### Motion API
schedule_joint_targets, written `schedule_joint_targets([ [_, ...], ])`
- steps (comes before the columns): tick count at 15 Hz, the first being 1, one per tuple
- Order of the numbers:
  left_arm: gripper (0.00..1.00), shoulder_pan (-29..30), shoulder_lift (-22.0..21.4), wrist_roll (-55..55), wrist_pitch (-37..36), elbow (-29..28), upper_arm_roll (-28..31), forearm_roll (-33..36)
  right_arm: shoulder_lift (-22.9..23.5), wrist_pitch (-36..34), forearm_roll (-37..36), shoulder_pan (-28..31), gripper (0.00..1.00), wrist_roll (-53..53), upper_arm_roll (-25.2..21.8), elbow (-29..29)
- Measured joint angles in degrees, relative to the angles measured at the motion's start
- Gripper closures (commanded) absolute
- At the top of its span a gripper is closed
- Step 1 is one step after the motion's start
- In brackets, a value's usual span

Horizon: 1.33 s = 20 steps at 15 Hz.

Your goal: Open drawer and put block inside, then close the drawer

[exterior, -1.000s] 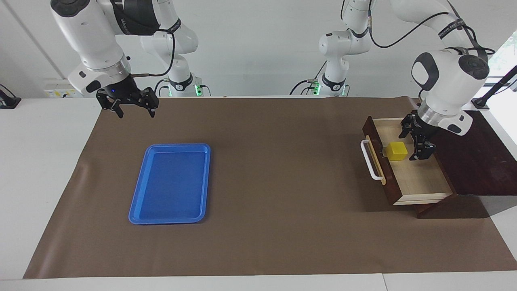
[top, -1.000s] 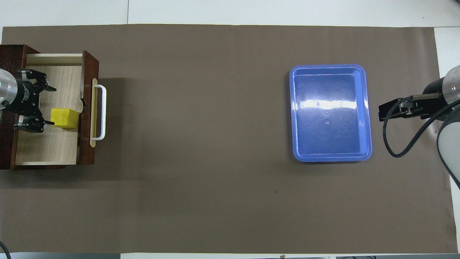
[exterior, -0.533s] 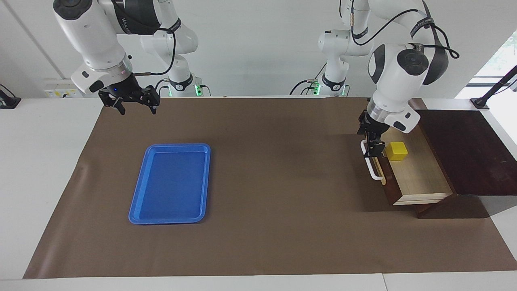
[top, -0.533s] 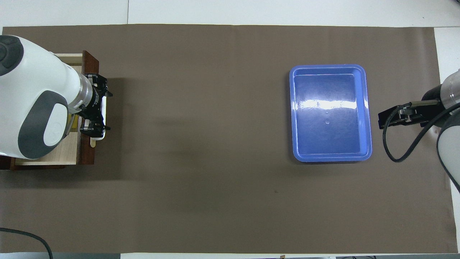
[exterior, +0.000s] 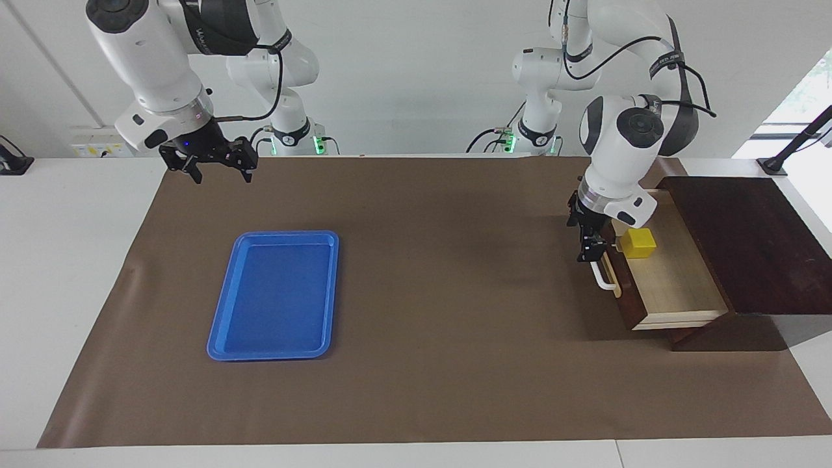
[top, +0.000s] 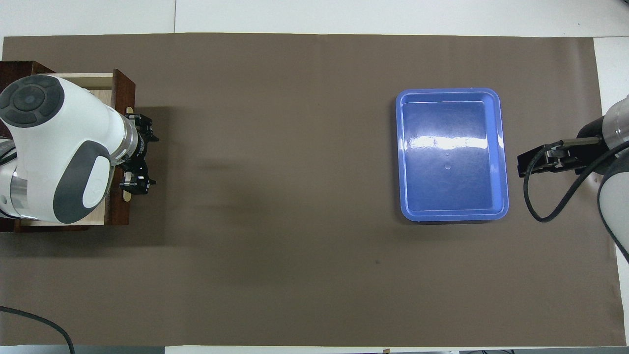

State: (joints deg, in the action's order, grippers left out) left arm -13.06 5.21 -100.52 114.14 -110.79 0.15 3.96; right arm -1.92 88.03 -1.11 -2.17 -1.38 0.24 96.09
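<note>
A: Grippers first, from the right arm's end — where are they?
B: Right gripper, black fingers spread apart, waits in the air near the flat blue plastic tray.
A: And the left?
B: Left gripper, fingers parted, at the white bar handle of the open dark reddish-brown wooden drawer.
A: Block?
B: Small yellow cube sits inside, just beside the drawer's front.

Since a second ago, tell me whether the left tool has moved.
Yes. The left tool has left the drawer's inside, crossed over its dark front, and now sits at the white handle, with the block left lying in the drawer.
</note>
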Motion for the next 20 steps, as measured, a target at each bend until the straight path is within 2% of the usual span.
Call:
schedule_joint_targets([
  [5, 0.00, 2.87, -0.02, 0.79, 0.06, 0.00, 0.37, 4.48, 0.00, 0.00, 0.00, 0.00, 0.00, -0.28, 0.00, 0.00],
  [11, 0.00, 8.60, -0.37, 7.35, 0.80, -0.02, -0.16, 4.36, 0.00, 0.00, 0.00, 0.05, 0.00, -0.29, -0.04, 0.00],
  [17, 0.00, 17.64, -0.27, 16.92, 3.64, 0.06, 0.55, 4.79, 0.00, 0.00, 0.00, 0.12, 0.00, -0.30, -0.12, 0.00],
  [20, 0.00, 19.33, -0.25, 19.46, 4.10, 0.05, 0.50, 4.78, 0.00, 0.00, 0.00, 0.12, 0.00, -0.30, -0.12, 0.00],
])
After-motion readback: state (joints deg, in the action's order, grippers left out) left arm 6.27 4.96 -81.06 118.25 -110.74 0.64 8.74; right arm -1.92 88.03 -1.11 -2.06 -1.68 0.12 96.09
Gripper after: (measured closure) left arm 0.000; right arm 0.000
